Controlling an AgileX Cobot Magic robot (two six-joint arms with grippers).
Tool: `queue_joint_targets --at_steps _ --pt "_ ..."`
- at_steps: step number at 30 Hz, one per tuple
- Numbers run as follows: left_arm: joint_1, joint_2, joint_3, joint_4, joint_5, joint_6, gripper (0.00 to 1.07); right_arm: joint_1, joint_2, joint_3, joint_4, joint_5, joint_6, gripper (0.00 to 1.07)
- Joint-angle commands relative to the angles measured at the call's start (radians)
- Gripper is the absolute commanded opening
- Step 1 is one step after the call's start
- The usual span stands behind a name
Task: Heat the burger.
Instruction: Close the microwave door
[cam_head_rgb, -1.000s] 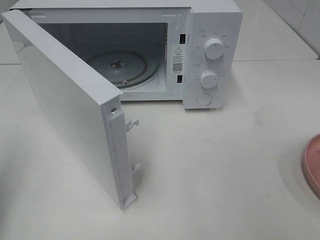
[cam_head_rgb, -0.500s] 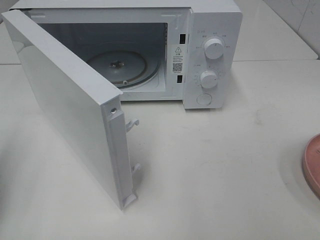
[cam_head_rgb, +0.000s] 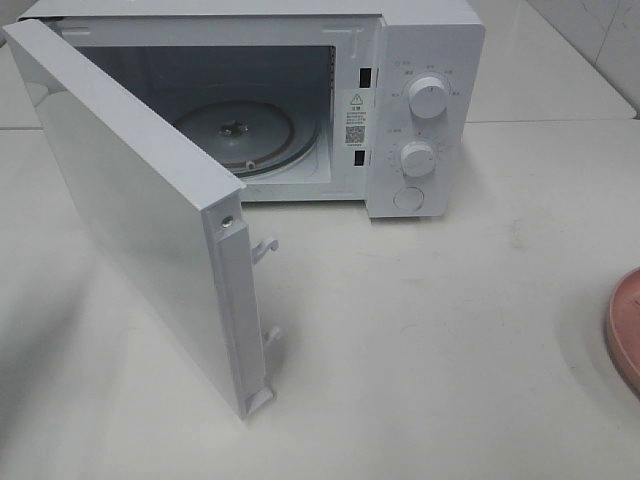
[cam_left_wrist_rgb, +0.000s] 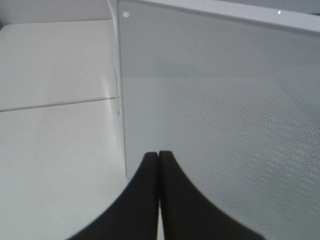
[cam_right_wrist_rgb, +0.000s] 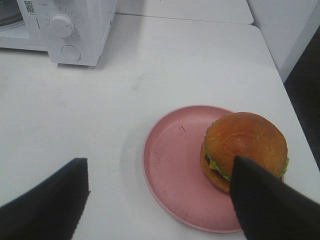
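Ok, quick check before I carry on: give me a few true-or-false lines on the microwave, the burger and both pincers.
1. The microwave door is open. True.
2. The burger is on the turntable. False: it sits on the pink plate on the table; the turntable is bare.
3. The left pincer is shut. True: its tips meet, facing the door.
4. The right pincer is clamped on the burger. False: it is open above the plate, holding nothing.
5. The burger sits at the plate's centre. False: it is off to one side.

One microwave (cam_head_rgb: 300, 100), two knobs (cam_head_rgb: 429, 98), one burger (cam_right_wrist_rgb: 245, 147), one pink plate (cam_right_wrist_rgb: 175, 165)
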Motion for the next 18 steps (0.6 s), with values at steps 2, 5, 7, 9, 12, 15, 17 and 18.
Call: queue_joint_targets --at_steps 2,5,7,9,12,15,17,18 --pt "-0.058 0.082 -0.020 -0.005 -0.070 -0.010 0.00 -0.005 -0.034 0.002 -0.010 -0.015 0.000 0.76" --pt "-0.135 0.124 -0.038 -0.058 -0.070 0.007 0.00 -0.005 -0.034 0.002 -0.010 -0.015 0.000 0.76" --pt "-0.165 0.137 -0.043 -0.093 -0.070 0.022 0.00 -0.005 -0.034 0.002 -0.010 -0.015 0.000 0.76" --pt "-0.250 0.167 -0.052 -0.221 -0.077 0.088 0.00 -0.005 -0.034 0.002 -0.010 -0.015 0.000 0.76" --pt "-0.331 0.194 -0.065 -0.322 -0.077 0.160 0.00 -0.005 -0.034 0.002 -0.010 -0.015 0.000 0.76" --pt "-0.399 0.218 -0.089 -0.407 -0.076 0.181 0.00 -0.005 -0.034 0.002 -0.010 -0.015 0.000 0.76" --pt "-0.439 0.234 -0.108 -0.443 -0.074 0.186 0.00 -0.005 -0.034 0.002 -0.010 -0.015 0.000 0.76" --pt "-0.439 0.234 -0.108 -0.443 -0.074 0.186 0.00 -0.005 -0.034 0.002 -0.010 -0.015 0.000 0.76"
